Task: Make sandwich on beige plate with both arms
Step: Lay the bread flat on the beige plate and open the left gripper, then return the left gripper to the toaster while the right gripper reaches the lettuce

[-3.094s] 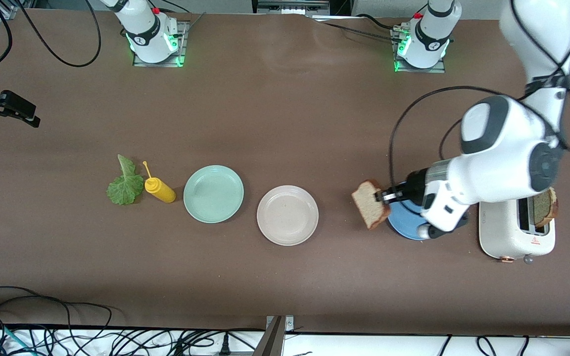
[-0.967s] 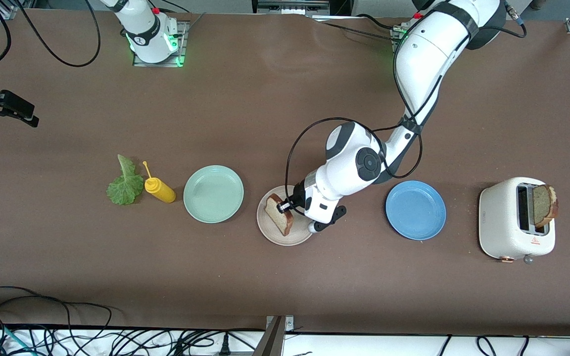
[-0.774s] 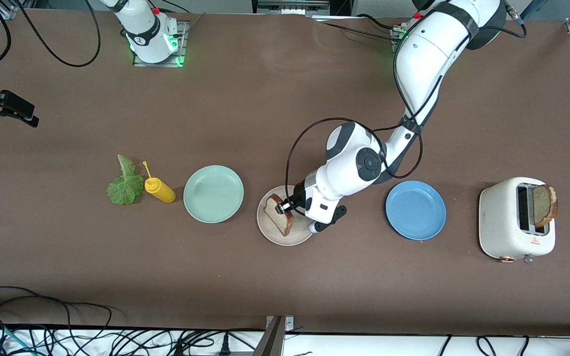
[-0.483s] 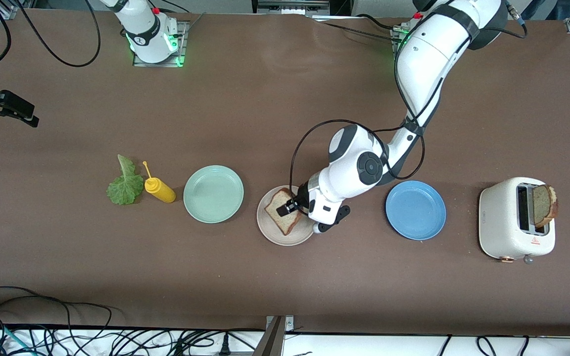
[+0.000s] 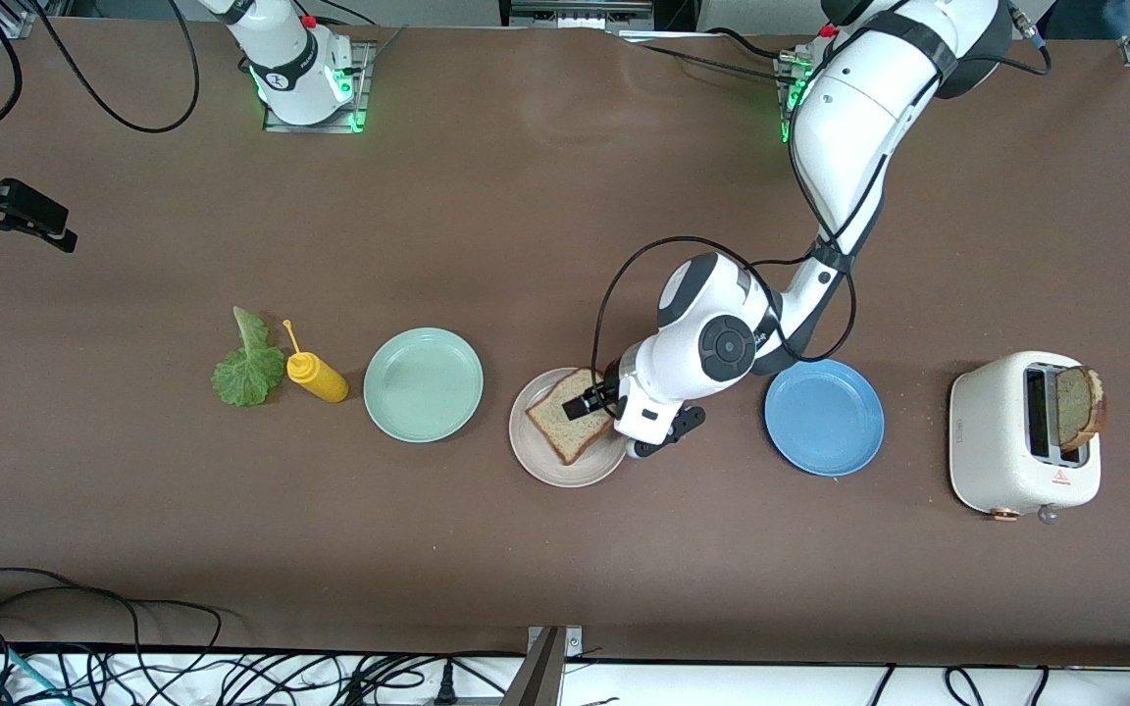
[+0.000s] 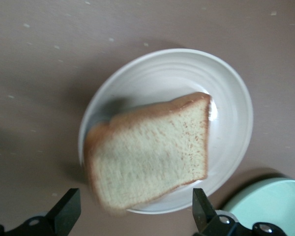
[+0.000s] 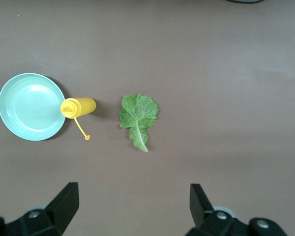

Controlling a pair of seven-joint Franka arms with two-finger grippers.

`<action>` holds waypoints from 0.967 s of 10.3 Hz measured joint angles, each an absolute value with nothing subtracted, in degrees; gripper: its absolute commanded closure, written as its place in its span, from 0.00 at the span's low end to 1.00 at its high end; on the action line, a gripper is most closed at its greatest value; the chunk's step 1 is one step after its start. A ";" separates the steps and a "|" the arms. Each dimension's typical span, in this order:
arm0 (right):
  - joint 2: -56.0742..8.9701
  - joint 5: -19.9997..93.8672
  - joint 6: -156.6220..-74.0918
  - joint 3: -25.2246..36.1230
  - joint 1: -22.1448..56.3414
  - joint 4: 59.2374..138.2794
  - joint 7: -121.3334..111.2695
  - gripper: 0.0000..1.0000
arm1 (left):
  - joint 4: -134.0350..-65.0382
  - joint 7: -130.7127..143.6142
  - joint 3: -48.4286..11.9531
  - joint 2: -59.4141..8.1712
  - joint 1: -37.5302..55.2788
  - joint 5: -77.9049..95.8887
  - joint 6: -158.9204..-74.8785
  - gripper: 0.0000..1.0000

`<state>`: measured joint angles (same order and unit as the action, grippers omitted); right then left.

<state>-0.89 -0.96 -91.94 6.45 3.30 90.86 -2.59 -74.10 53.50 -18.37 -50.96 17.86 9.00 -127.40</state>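
Lying flat on the beige plate (image 5: 565,466), crumb face up: one bread slice (image 5: 568,416), turned diagonally, one corner toward the robots' bases, rounded crust end toward the blue plate (image 5: 423,384); no clear long axis, near square. Overhangs the plate rim in the left wrist view at the rounded end. Left hand (image 5: 589,402) low over the slice's edge nearest the blue plate (image 5: 824,417), fingers spread wide, both fingertips (image 6: 69,209) clear of the bread, nothing gripped. Compared with one second ago: slice then tilted, pinched in the left hand over the same plate; now released and fallen flat, left hand shifted slightly toward the blue plate. Right hand (image 5: 11,211) waiting over the right arm's end of the tabletop (image 5: 526,216), fingers apart, empty, unchanged. Lettuce leaf (image 5: 246,363) and yellow squeeze bottle (image 5: 315,375) just beside each other, unmoved, toward the right arm's end from the mint-green plate. Second slice (image 5: 1080,407) upright in the white toaster (image 5: 1001,446) slot, at the left arm's end, as before.
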 measured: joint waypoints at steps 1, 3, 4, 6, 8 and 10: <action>-0.89 -0.96 -91.94 6.45 3.30 90.86 -2.59 0.00 | -74.10 53.50 -18.27 -50.92 17.40 7.29 -125.15 0.00; -0.89 -0.96 -91.93 6.45 3.30 90.86 -2.59 0.00 | -74.07 53.50 -18.14 -50.73 16.05 4.17 -122.24 0.00; -0.89 -0.96 -91.93 6.44 3.30 90.86 -2.59 0.00 | -73.94 53.50 -18.11 -50.33 14.92 2.91 -121.03 0.00; -0.91 -0.96 -91.90 6.46 3.29 90.86 -2.58 0.00 | -73.52 52.73 -18.11 -47.90 11.60 0.34 -117.21 0.00; -1.14 -0.96 -91.76 6.52 3.25 90.99 -2.58 0.00 | -73.15 48.91 -18.13 -43.13 7.58 -0.57 -111.37 0.00; -1.67 -0.97 -91.63 6.74 2.99 92.26 -1.91 0.00 | -73.09 44.88 -18.04 -37.10 3.66 -0.70 -106.38 0.00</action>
<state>-1.67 -0.97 -91.63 6.74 2.99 92.26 -1.91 -73.09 44.88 -18.04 -37.10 3.66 -0.70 -106.38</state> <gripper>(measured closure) 0.000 0.000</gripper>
